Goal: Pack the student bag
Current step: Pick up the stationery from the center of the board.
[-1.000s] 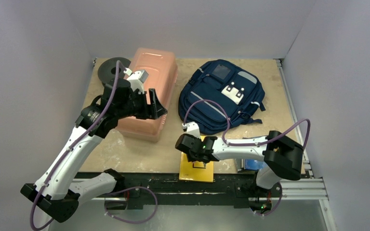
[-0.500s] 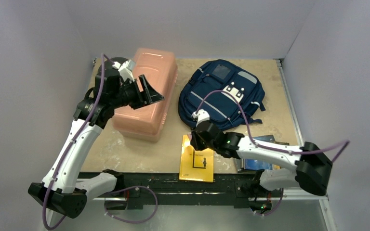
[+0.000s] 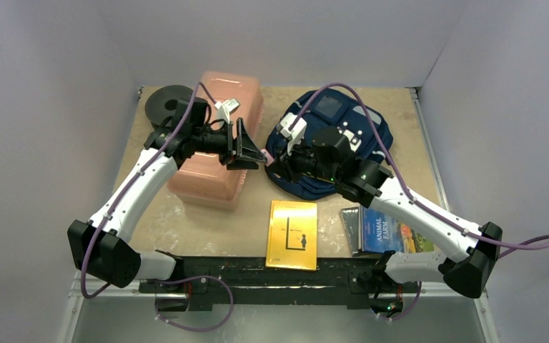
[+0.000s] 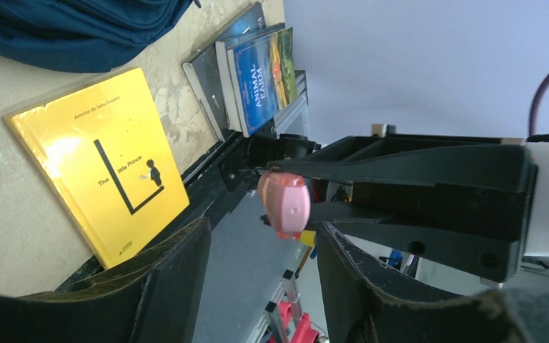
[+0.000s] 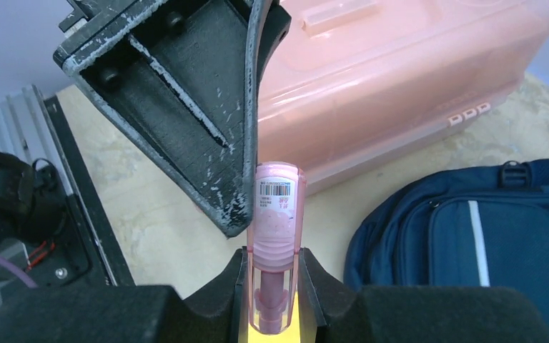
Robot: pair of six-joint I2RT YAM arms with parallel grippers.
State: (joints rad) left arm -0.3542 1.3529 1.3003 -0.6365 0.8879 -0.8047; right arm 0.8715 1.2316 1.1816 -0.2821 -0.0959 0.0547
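right fingers (image 5: 236, 286) are clamping a pink tube (image 5: 277, 214) just left of the backpack (image 5: 472, 243) | left fingers (image 4: 175, 275) are half open beside the tube

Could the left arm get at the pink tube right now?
Probably yes: the pink tube sticks out past the right gripper, and the open left gripper sits close beside it, nothing between.

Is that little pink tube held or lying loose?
Held: the right gripper pinches the pink tube between both its fingers.
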